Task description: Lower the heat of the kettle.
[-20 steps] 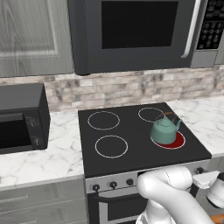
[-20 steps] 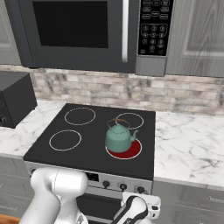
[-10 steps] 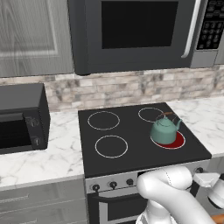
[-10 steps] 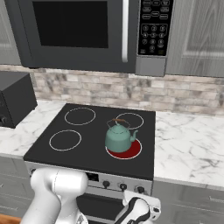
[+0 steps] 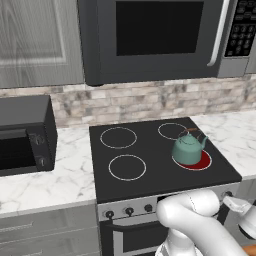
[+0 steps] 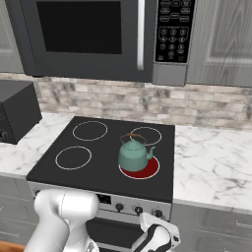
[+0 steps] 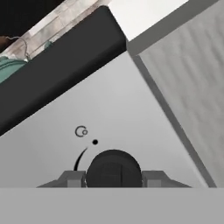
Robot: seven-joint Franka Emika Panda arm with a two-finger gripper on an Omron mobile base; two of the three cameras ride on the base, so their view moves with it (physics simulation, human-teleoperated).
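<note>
The pincer (image 7: 113,179) stays pinched on the knob (image 7: 113,171) below the kettle (image 5: 188,149); burner (image 5: 199,161) still glows red.

A black stove (image 5: 155,165) was set between white marble worktops (image 6: 211,162), beneath a built-in microwave (image 5: 155,37), grey cabinets (image 5: 37,40) and a stone-tile backsplash (image 6: 147,103).

Black over-range microwave with silver handle (image 5: 160,37) hangs above the stone-tile backsplash (image 6: 206,110). Black countertop microwave oven (image 5: 22,135) sits on white marble counter (image 5: 45,185). Grey wood-grain cabinet door (image 5: 37,40) upper left.
</note>
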